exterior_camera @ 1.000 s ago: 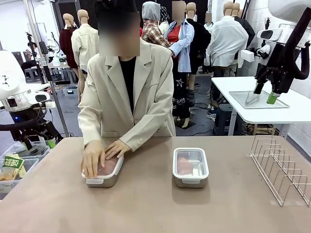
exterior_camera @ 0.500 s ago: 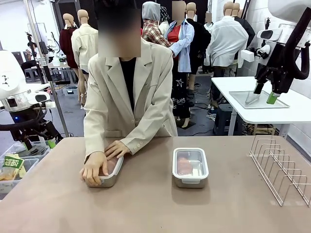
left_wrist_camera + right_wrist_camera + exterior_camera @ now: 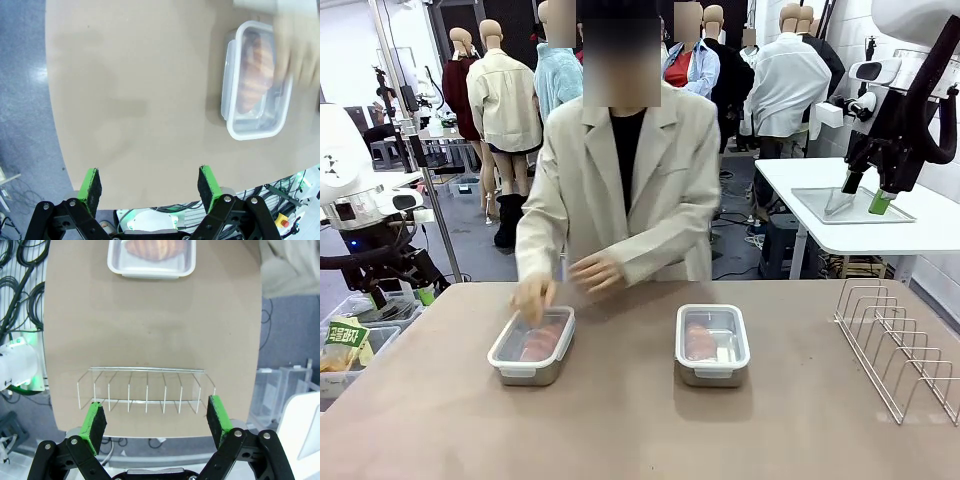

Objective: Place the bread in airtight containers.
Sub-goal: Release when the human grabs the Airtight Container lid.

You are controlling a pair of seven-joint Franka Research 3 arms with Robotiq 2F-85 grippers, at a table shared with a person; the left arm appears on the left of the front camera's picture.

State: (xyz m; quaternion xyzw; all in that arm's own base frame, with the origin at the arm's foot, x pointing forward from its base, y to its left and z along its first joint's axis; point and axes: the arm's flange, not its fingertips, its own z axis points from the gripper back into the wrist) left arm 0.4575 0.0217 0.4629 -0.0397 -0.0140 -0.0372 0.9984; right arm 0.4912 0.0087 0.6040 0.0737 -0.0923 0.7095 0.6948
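Two steel airtight containers stand on the brown table, the left one [image 3: 532,346] and the right one [image 3: 712,343], each under a clear lid. Through each lid shows a golden-brown bread, one [image 3: 542,340] on the left and one [image 3: 700,341] on the right. The person's hands [image 3: 536,295] hover blurred just above the left container. My left gripper [image 3: 420,290] hangs open off the table's left edge; its wrist view has it [image 3: 149,185] open above the table edge, with the left container [image 3: 257,87] far ahead. My right gripper [image 3: 865,195] is raised at the upper right, open [image 3: 156,419] above the wire rack [image 3: 145,390], with the right container [image 3: 151,257] beyond.
A wire rack [image 3: 895,350] stands at the table's right edge. A bin with packets [image 3: 350,345] sits beside the table on the left. Behind on the right is a white table with a flat tray [image 3: 850,205]. Bare tabletop lies in front of both containers.
The person's hands have lifted off the left container's lid and the person has straightened up and shifted right. Neither arm has moved.
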